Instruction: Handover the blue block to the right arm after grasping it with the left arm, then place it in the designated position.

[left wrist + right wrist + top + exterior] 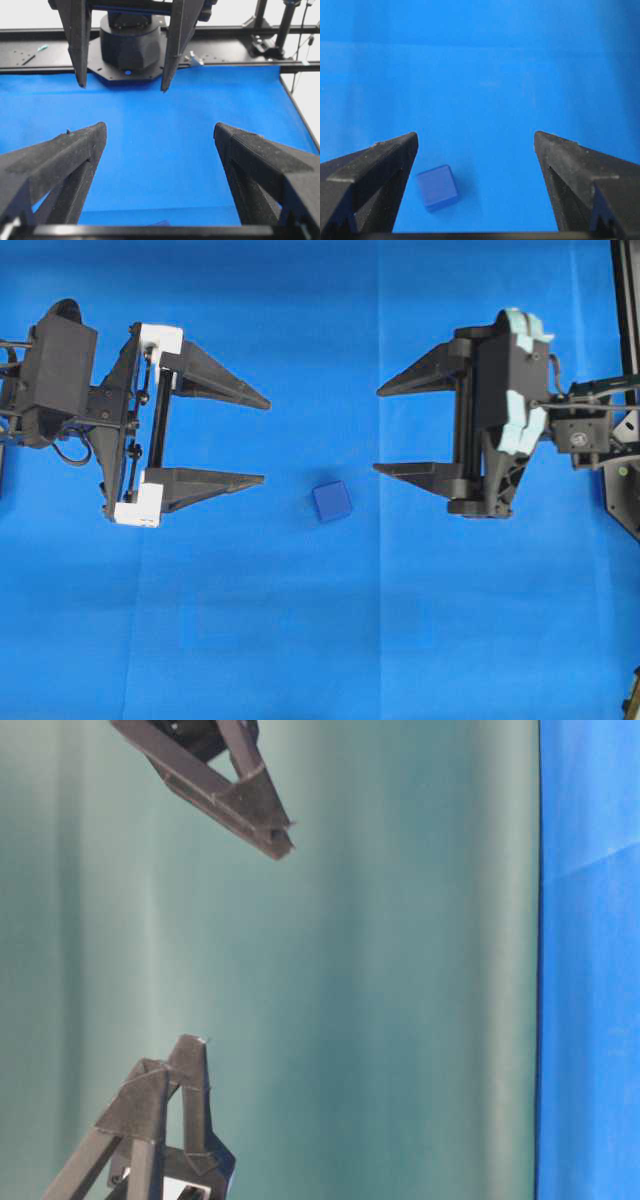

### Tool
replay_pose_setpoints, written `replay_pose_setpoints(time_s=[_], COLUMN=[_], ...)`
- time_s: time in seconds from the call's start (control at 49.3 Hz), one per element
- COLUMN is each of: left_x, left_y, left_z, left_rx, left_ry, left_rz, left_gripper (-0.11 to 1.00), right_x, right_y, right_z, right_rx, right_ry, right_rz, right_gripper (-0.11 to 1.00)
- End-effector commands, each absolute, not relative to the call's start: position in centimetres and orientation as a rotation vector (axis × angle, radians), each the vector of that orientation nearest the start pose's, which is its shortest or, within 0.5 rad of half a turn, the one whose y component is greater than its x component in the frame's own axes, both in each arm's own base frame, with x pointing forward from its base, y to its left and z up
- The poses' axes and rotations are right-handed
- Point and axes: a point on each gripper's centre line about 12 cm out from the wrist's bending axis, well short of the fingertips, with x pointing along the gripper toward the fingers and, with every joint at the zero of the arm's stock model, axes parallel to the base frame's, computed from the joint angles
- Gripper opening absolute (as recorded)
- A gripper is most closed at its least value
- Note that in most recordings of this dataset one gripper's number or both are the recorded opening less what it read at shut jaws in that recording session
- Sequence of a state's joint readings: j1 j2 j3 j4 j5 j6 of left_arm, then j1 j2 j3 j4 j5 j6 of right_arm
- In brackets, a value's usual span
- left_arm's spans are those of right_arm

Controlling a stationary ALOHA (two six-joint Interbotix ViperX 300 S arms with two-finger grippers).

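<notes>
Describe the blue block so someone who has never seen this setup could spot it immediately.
Start with the bright blue cloth covering the table, then the gap between the two open grippers facing each other. The blue block lies there, just below that gap's middle. It is a small navy cube, darker than the cloth, and the only loose object.

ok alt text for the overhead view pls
A small dark navy-blue cube lies on bright blue cloth between two open black grippers, untouched: the white-blocked left gripper and the pale green-cased right gripper, facing each other.

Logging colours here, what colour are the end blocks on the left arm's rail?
White, clearest in the overhead view.
</notes>
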State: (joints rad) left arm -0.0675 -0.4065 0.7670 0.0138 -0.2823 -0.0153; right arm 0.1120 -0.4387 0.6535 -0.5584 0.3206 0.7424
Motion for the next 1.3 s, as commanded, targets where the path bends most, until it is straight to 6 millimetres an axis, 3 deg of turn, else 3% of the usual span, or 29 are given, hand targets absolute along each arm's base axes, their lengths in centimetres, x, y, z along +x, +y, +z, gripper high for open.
replay_pose_setpoints(time_s=[0.0,0.304,0.608,0.872,1.277], left_x=[33.4,33.4,33.4,33.4,33.4], left_y=[-2.4,-2.4,-2.4,-2.4,-2.4], left_z=[32.3,32.3,32.3,32.4,32.4], left_rx=[0.001,0.001,-0.001,-0.001,-0.001], left_ry=[0.043,0.043,0.043,0.040,0.038], left_rz=[-0.075,-0.075,-0.074,-0.074,-0.074], left_gripper=[0.93,0.93,0.93,0.93,0.93], right_x=[32.2,32.2,30.7,29.5,29.4], right_y=[1.7,1.8,1.9,1.7,1.5], right_z=[31.5,31.9,33.4,32.8,32.6], right_rx=[0.136,0.123,0.120,0.130,0.133], right_ry=[0.445,0.416,0.274,0.201,0.192], right_rz=[-0.097,-0.079,-0.003,0.043,0.046], right_gripper=[0.89,0.89,0.88,0.88,0.88])
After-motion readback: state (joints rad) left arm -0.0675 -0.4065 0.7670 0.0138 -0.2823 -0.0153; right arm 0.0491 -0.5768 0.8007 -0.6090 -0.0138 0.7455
